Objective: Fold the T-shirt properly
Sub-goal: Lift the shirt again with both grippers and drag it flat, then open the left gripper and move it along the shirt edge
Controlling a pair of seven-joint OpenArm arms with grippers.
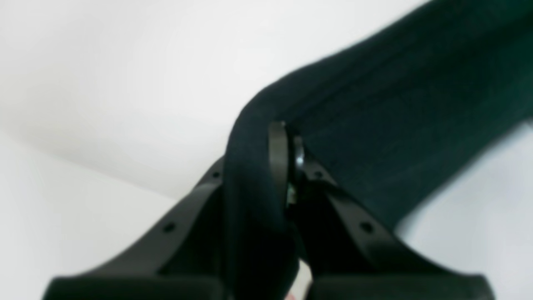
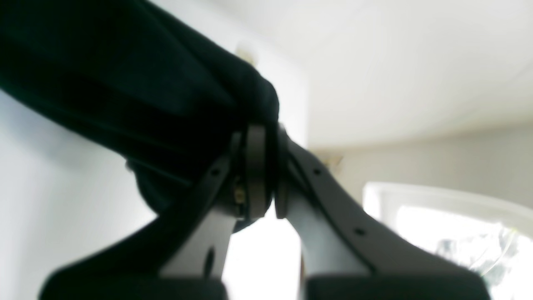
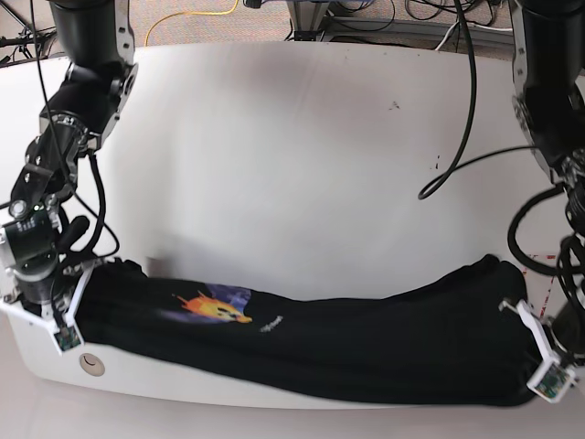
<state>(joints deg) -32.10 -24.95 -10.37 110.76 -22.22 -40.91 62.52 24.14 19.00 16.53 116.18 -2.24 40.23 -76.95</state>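
Black T-shirt (image 3: 311,343) stretched between both clamped fingers (image 1: 278,154).

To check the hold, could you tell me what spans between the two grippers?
The T-shirt stretches from right gripper to left gripper, seen in base view.

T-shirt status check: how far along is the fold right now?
Done: the T-shirt is lifted off the table, print facing up. In hand: the left gripper and right gripper are each shut on one end, holding it stretched between them. Left: laying it flat and folding it into a compact shape.
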